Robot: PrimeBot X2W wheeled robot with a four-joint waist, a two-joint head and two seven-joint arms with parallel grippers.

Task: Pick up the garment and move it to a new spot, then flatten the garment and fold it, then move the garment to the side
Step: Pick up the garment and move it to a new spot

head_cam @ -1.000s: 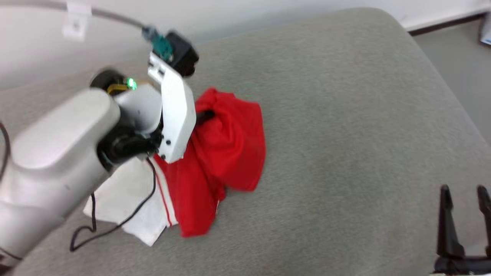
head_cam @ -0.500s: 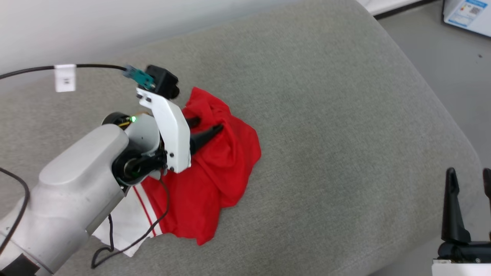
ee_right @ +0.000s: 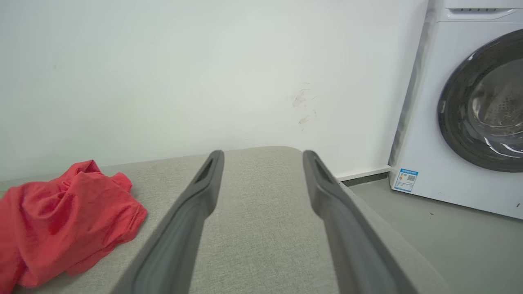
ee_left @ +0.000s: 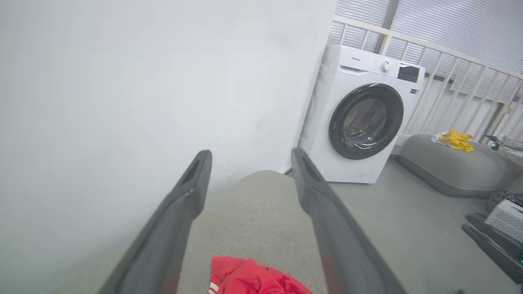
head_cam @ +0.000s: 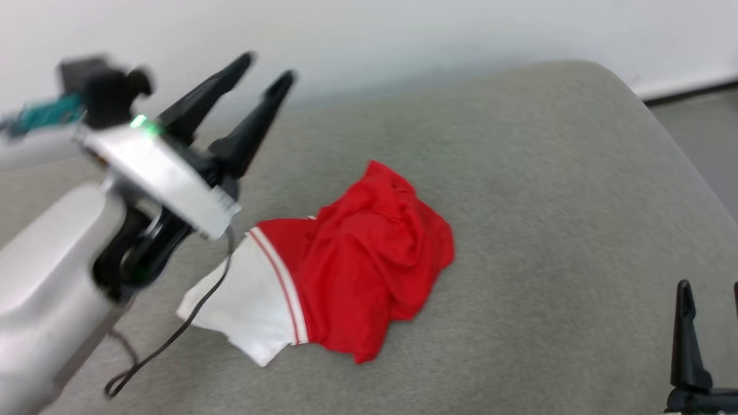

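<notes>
The garment [head_cam: 357, 271] lies crumpled on the grey cushion [head_cam: 548, 190], a red heap with one white sleeve and striped trim spread toward the lower left. It also appears as a red edge [ee_left: 249, 277] at the bottom of the left wrist view and as a red heap [ee_right: 61, 220] at the left of the right wrist view. My left gripper [head_cam: 268, 66] is lifted above and to the left of the garment, open, with nothing between its fingers [ee_left: 184, 204]. My right gripper [ee_right: 263, 157] stands open and empty at the lower right, well apart from the garment; one of its fingers [head_cam: 686, 334] shows in the head view.
A white wall runs behind the cushion. A white washing machine [ee_left: 359, 122] stands on the grey floor off the cushion's right end. A second grey cushion [ee_left: 453, 167] with a yellow cloth [ee_left: 455, 139] lies further off. A black cable [head_cam: 173, 340] hangs from my left arm.
My left gripper opened, let go of the garment and rose up and away to the left. The garment now lies free on the cushion. The head camera has shifted.
</notes>
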